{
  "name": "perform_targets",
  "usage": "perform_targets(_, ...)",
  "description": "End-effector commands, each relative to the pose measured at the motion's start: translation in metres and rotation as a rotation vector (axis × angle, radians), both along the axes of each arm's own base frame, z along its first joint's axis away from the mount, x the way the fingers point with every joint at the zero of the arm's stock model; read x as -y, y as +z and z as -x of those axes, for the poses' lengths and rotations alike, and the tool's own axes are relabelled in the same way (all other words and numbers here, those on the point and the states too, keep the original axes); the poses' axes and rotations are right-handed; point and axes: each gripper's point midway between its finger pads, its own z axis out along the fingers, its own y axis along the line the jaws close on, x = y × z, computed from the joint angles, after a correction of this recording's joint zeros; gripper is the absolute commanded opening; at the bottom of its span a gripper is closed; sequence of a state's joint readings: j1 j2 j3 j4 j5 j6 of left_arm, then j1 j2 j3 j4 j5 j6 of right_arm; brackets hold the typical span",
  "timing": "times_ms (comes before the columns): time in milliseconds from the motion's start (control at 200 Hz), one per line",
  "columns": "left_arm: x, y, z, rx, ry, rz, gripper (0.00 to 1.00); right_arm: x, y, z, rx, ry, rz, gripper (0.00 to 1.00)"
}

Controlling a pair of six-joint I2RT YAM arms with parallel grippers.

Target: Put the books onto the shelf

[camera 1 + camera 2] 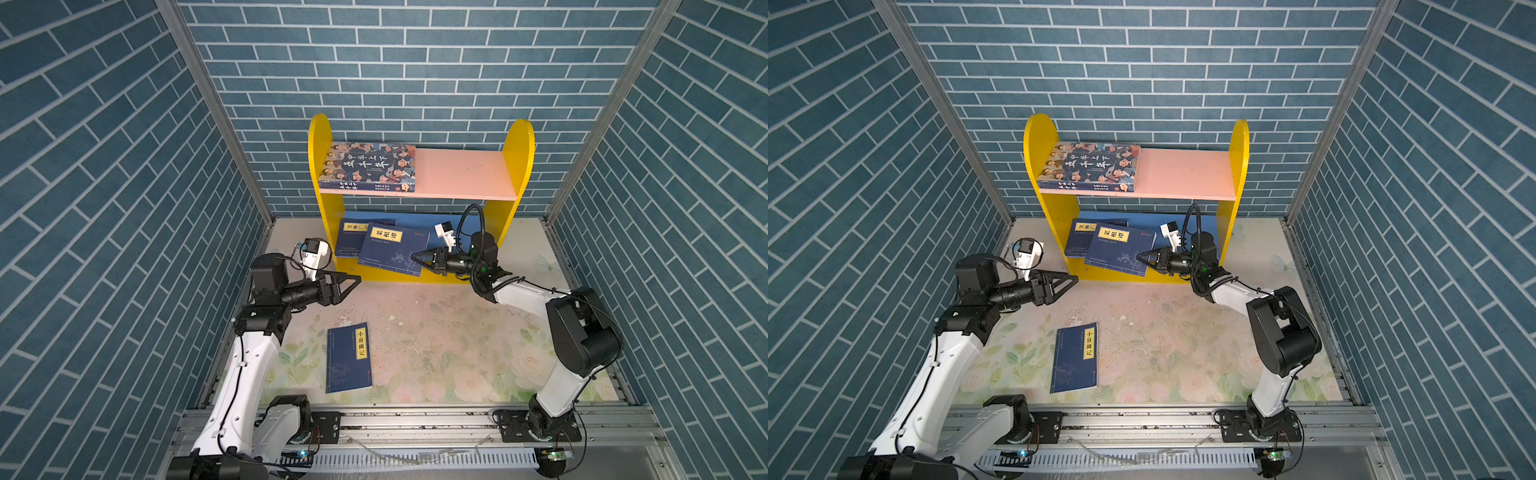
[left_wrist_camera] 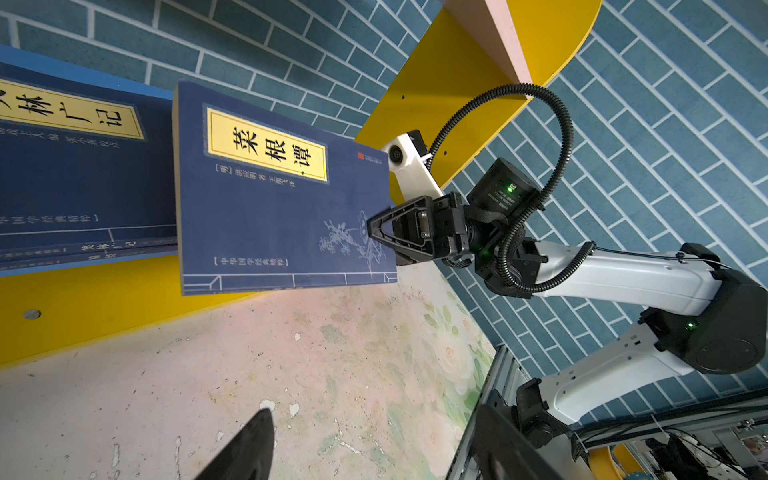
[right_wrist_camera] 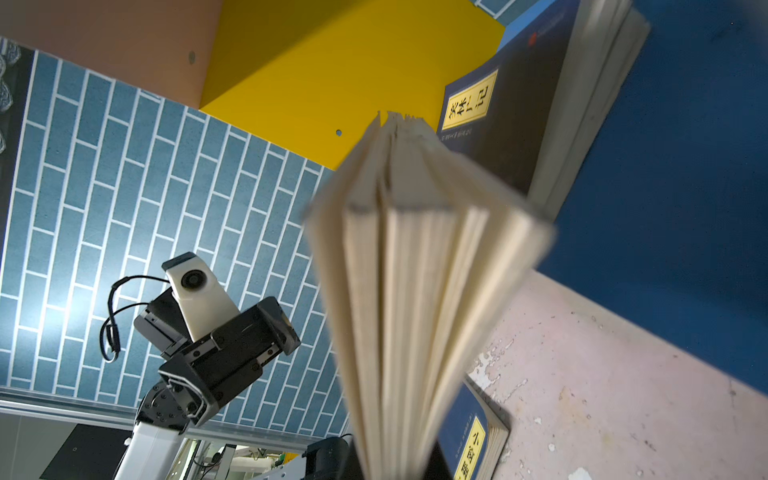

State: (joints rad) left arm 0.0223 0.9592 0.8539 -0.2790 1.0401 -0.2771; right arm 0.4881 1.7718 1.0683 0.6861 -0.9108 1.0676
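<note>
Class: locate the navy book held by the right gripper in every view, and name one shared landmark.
Top view: held book overhangs shelf's lower tier.
Top view: same.
Left wrist: cover facing, right gripper pinching its edge.
Right wrist: fanned pages close up.
Landmark: yellow shelf side.

Pink board (image 1: 463,172): right half bare; cartoon-cover book (image 1: 368,166) fills left.
Blue board (image 1: 413,219): navy stack (image 1: 348,245), angled navy book (image 1: 390,251) block left.

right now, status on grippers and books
Right gripper shut on tilted navy book at shelf. Left gripper open, empty. Loose book flat on table. Nothing blocking.
</note>
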Motion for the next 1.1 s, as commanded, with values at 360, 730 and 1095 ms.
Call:
perform_targets(360,0.0,0.01,-0.001,0.026,-0.009,0.015,0.77,-0.023,0.012,-0.037,-0.009,0.065,0.04,0.0)
perform_targets(730,0.0,0.012,0.002,0.034,-0.009,0.031,0.77,-0.034,-0.006,-0.063,-0.081,0.087,0.118,0.0)
perform_targets(1095,0.001,0.014,0.003,0.041,-0.009,0.034,0.78,-0.039,-0.017,-0.085,-0.126,0.078,0.126,0.0)
